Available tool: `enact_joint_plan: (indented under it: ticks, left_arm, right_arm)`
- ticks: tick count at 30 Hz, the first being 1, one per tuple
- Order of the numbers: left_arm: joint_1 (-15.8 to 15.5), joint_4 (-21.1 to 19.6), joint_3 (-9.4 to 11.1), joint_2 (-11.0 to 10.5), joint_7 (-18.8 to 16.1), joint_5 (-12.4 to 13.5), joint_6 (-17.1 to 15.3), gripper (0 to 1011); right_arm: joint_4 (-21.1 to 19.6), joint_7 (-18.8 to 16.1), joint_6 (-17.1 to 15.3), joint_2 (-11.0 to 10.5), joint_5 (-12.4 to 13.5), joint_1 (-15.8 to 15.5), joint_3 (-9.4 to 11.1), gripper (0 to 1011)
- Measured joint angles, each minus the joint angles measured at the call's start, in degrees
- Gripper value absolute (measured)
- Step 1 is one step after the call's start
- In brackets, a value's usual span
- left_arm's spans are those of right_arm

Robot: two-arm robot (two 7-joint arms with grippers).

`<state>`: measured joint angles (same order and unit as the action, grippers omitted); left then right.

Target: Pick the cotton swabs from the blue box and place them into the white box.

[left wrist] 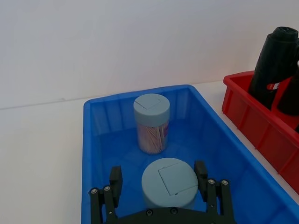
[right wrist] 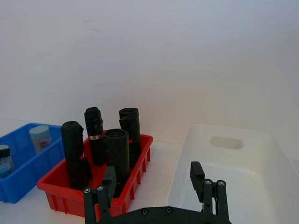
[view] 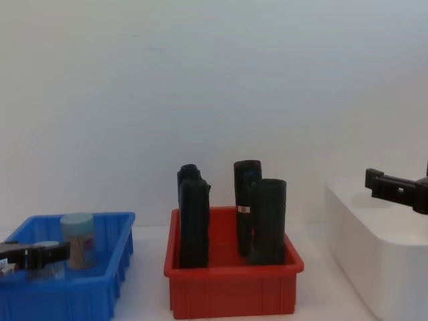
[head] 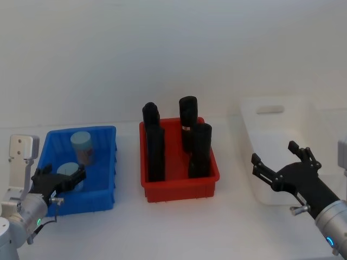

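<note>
Two jars of cotton swabs stand inside the blue box. The nearer jar sits at the front of the box, and the farther jar stands behind it toward the back wall. The left claw is lowered into the front of the blue box with its fingers spread on either side of the nearer jar. A gap shows on one side, so it is open and not yet gripping. I judge this to be the grasp step of the first pick. The next move calls for closing squarely on the jar below its lid and then lifting straight up to clear the box wall. The red box of black rolls sits just to the right of the blue box. The white box lies beyond that, well apart from the blue box. The right claw hangs open over the white box's front.
</note>
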<state>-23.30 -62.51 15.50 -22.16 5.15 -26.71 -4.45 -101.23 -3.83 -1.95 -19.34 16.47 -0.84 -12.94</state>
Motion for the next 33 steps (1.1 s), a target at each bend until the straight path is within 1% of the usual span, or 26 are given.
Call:
enact_joint_plan:
  ticks: [5,9,10,12,13,17,22,31,33]
  left_arm:
    - [-0.3,1.0,-0.1,0.2,0.5,-0.4,0.2,906]
    - [-0.5,1.6,-0.3,0.3,1.0,-0.7,0.6,785]
    - [-0.5,1.6,-0.3,0.3,1.1,-0.7,0.6,785]
    - [-0.5,1.7,-0.3,0.3,1.3,-0.8,0.8,689]
    - [-0.5,1.7,-0.3,0.4,1.4,-0.9,0.8,672]
    - [-0.5,1.3,-0.4,0.3,1.8,-0.9,1.2,666]
    - [-0.1,-0.3,-0.6,0.1,2.3,-0.6,1.5,668]
    - [0.9,-6.4,-0.9,-0.7,3.9,0.8,1.2,668]
    - [1.1,-8.6,-1.0,-1.0,4.7,1.2,0.7,666]
  right_arm:
    - [0.0,0.0,0.0,0.0,0.0,0.0,0.0,1001]
    - [0.0,0.0,0.0,0.0,0.0,0.0,0.0,1001]
    - [0.0,0.0,0.0,0.0,0.0,0.0,0.0,1001]
    - [0.0,0.0,0.0,0.0,0.0,0.0,0.0,1001]
    - [0.0,0.0,0.0,0.0,0.0,0.0,0.0,1001]
    - [0.0,0.0,0.0,0.0,0.0,0.0,0.0,1001]
    - [0.0,0.0,0.0,0.0,0.0,0.0,0.0,1001]
    - [0.0,0.0,0.0,0.0,0.0,0.0,0.0,1001]
    - [0.0,0.0,0.0,0.0,0.0,0.0,0.0,1001]
